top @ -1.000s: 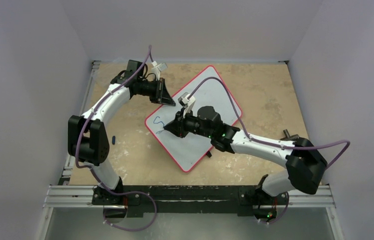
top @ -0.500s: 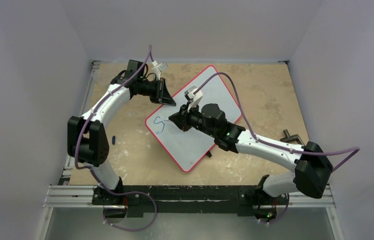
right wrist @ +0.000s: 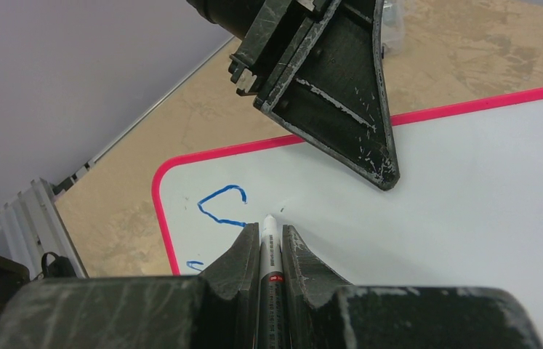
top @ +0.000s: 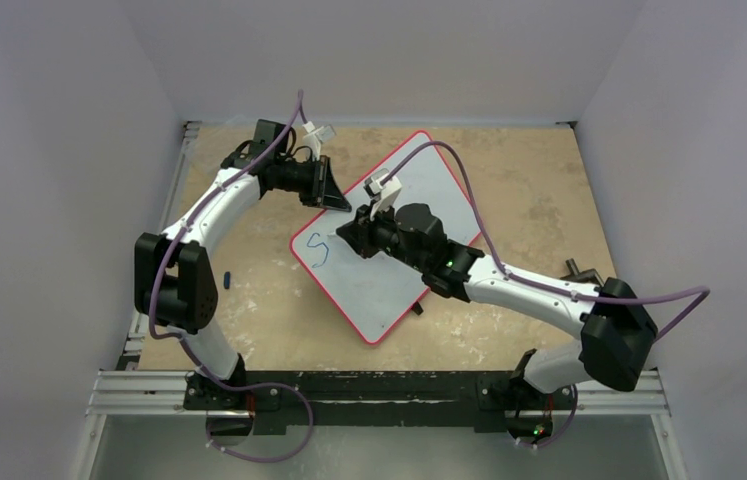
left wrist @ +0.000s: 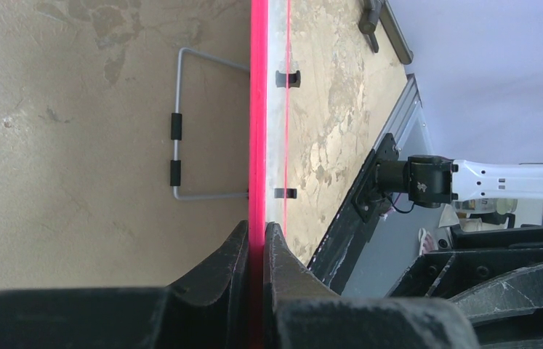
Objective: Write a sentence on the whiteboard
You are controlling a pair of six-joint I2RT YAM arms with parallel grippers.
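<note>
The whiteboard (top: pixel 389 285), white with a thin red rim, lies tilted on the table. A single blue letter "s" (top: pixel 318 249) stands near its left corner; it also shows in the right wrist view (right wrist: pixel 221 207). My left gripper (top: pixel 339 203) is shut on the board's red rim (left wrist: pixel 256 131) at the upper left edge. My right gripper (top: pixel 347 236) is shut on a marker (right wrist: pixel 269 247), its tip just right of the letter, close over the board (right wrist: pixel 472 167).
A small dark cap-like object (top: pixel 226 278) lies on the table left of the board. The board's wire stand (left wrist: pixel 181 131) shows beneath it. A black part (top: pixel 577 271) sits at the right. Walls enclose the table.
The blue "s" has been finished. My right gripper has moved up and right away from it with the marker. The left gripper has not moved.
</note>
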